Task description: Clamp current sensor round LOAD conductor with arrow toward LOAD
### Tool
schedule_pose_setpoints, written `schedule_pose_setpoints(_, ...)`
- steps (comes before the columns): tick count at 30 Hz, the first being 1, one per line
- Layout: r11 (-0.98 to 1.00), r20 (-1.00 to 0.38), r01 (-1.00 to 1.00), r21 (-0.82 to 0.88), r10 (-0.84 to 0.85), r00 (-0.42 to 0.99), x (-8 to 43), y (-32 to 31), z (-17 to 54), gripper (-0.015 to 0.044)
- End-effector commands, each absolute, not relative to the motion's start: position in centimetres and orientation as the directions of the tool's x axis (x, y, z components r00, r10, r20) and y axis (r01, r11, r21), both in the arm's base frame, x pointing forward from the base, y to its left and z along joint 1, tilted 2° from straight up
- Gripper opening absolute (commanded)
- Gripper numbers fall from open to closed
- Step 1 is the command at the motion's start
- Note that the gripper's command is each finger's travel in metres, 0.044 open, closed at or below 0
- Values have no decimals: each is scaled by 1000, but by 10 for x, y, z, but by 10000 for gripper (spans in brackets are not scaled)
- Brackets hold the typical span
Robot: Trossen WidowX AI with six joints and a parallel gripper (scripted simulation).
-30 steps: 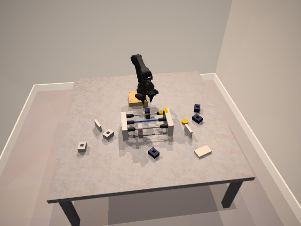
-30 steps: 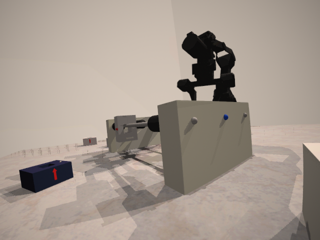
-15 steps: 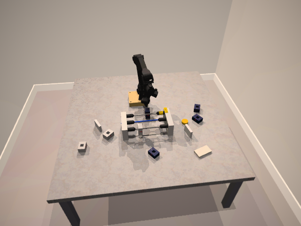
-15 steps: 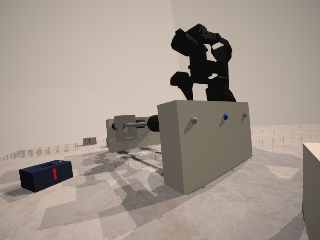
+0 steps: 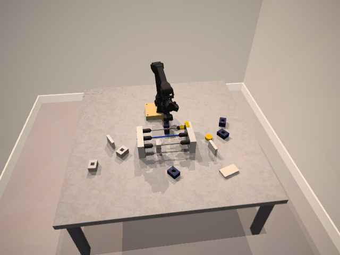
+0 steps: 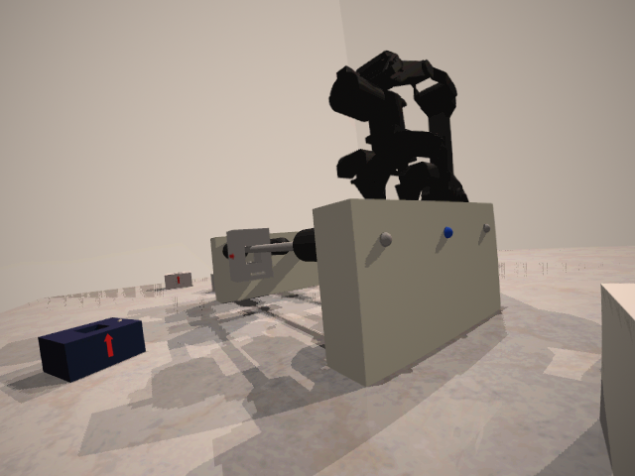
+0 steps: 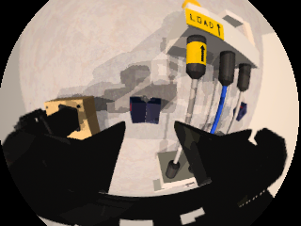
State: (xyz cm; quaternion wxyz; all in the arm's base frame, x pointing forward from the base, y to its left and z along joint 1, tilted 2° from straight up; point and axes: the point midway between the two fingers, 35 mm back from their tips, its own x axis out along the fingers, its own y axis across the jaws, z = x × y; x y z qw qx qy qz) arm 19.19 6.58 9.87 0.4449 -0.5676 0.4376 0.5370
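Note:
The dark navy split-core sensor (image 5: 166,131) (image 7: 138,113) stands on the table beside the LOAD conductor (image 5: 159,129) (image 7: 194,99), on the arm-base side. A seam runs down its middle and red shows at its left edge in the wrist view; its arrow cannot be read. The conductor has a yellow arrowed sleeve (image 7: 196,53) near the yellow LOAD marker (image 5: 187,124) (image 7: 204,24). My gripper (image 5: 166,122) (image 7: 150,124) points down above the sensor, open and empty. In the wrist view one finger overlaps the conductor. In the exterior view the end block hides the sensor and fingertips.
A blue conductor (image 5: 164,136) (image 7: 219,108) and a grey one run alongside between two end blocks (image 5: 141,142) (image 6: 405,287). A grey sensor (image 5: 158,145) (image 6: 235,266) hangs on the front conductor. Several closed sensors, pale plates and a yellow disc (image 5: 208,136) lie around.

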Motion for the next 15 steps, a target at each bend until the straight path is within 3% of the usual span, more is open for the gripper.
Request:
schedule_pose_setpoints(1,-230,-999,-973,-24,-18,29,191,66,90,320)
schedule_pose_setpoints(15,-230,-999,-973,-24,-18,29,191,65,67,320)
